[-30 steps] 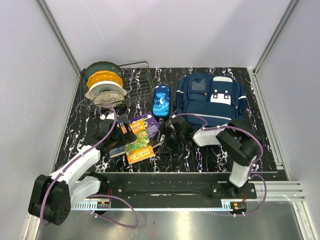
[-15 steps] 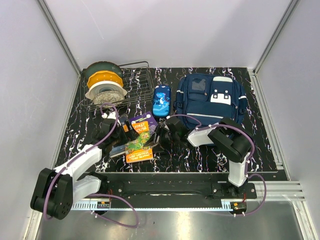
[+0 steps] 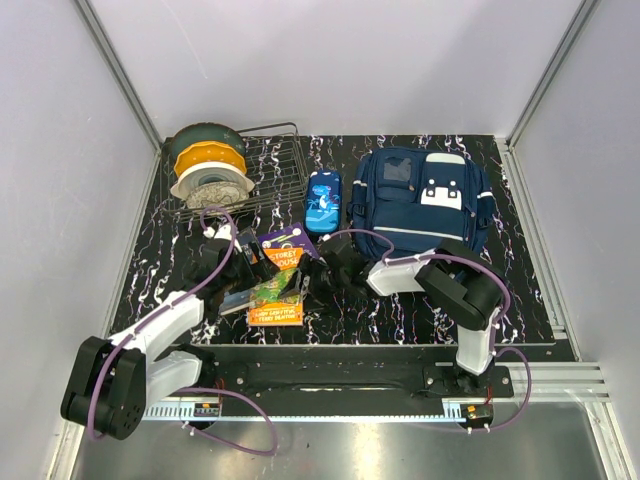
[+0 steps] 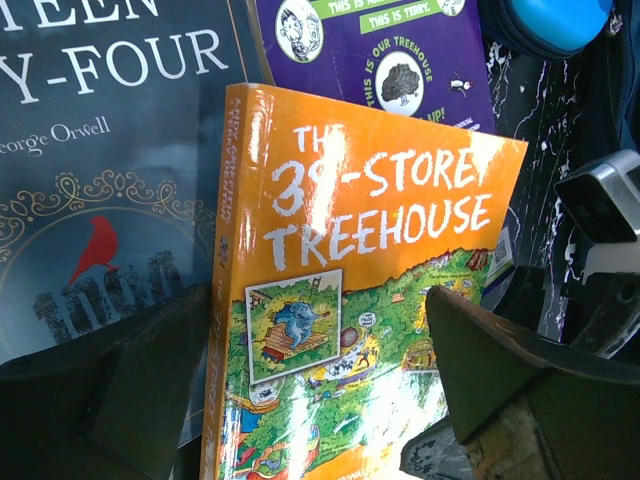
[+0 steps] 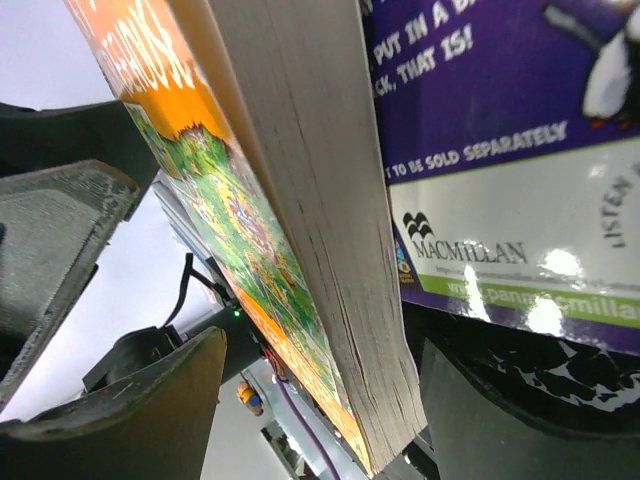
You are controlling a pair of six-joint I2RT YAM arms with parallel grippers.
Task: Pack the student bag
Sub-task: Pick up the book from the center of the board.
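The student bag [image 3: 420,200], navy with white patches, lies flat at the back right. An orange Treehouse book [image 3: 277,297] rests on a dark book [image 3: 232,290] and a purple book [image 3: 290,243] at centre left. My left gripper [image 3: 243,270] stands open at the orange book's left side; in its wrist view the orange book's cover [image 4: 350,260] fills the space between the left gripper's [image 4: 310,330] wide jaws. My right gripper [image 3: 316,272] is open at the orange book's right edge. The page edge [image 5: 330,250] runs between the right gripper's [image 5: 320,350] jaws, with gaps on both sides.
A glossy blue pencil case [image 3: 323,200] lies just left of the bag. A wire rack [image 3: 272,170] at the back left holds stacked plates and bowls. Grey walls close in the black marbled table [image 3: 400,310] on three sides.
My right gripper has moved left from beside the bag up to the orange book's edge. The orange book has shifted slightly toward the near edge. The left arm has barely moved.
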